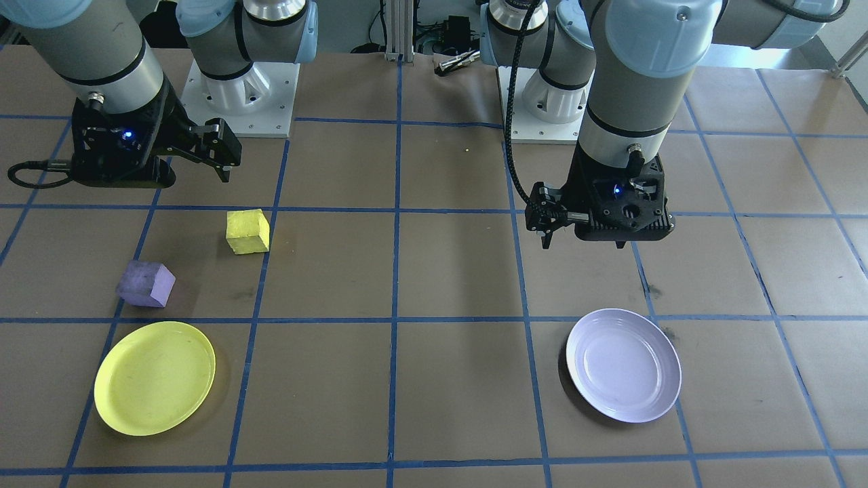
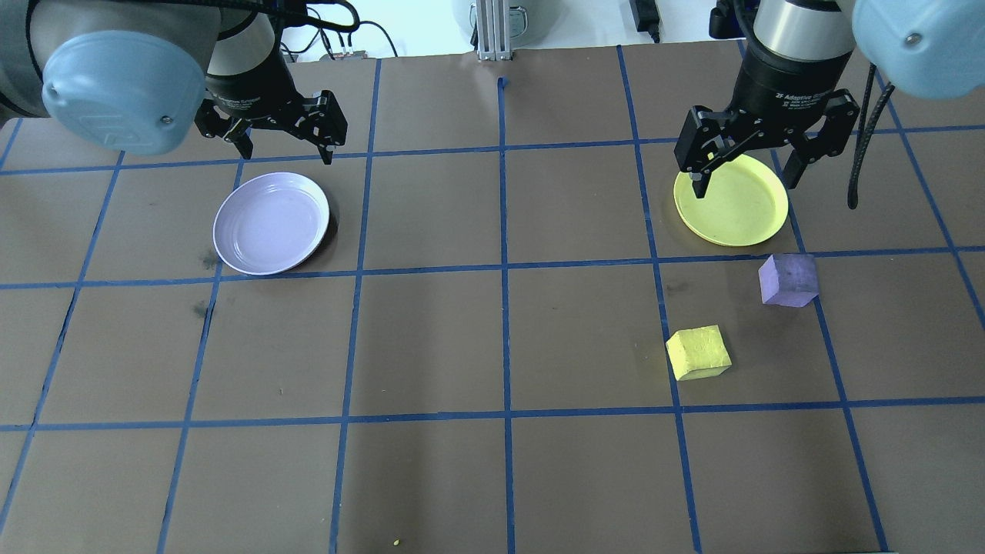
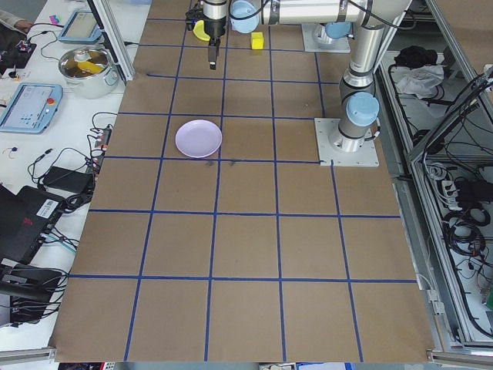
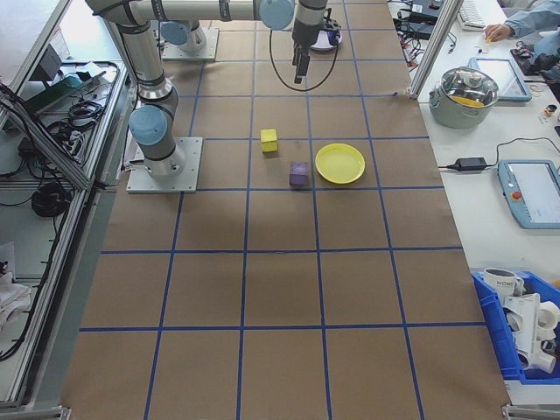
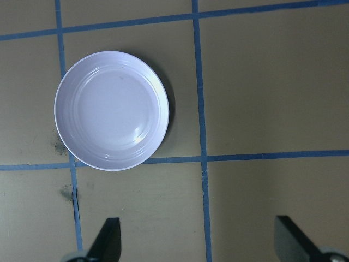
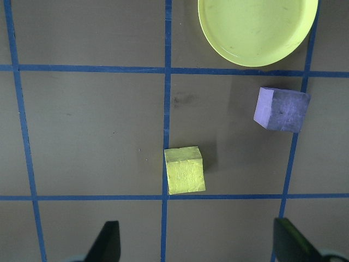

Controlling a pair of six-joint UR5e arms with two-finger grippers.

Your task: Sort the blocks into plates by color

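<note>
The yellow block (image 2: 699,352) and the purple block (image 2: 787,280) lie on the table, apart from each other, near the yellow plate (image 2: 731,201). That plate holds nothing. My right gripper (image 2: 750,158) hangs open and empty high above this group; its wrist view shows the yellow block (image 6: 185,170), the purple block (image 6: 281,109) and the yellow plate (image 6: 256,27) below. The lavender plate (image 2: 271,223) sits bare on the other side. Above it my left gripper (image 2: 269,135) hovers open and empty, with the lavender plate (image 5: 112,111) under its camera.
Brown paper with a blue tape grid (image 2: 504,269) covers the table. Arm base plates (image 1: 241,95) stand on the robot's side. A side bench holds a metal pot (image 4: 468,94), a tablet (image 4: 529,192) and a blue bin (image 4: 525,328).
</note>
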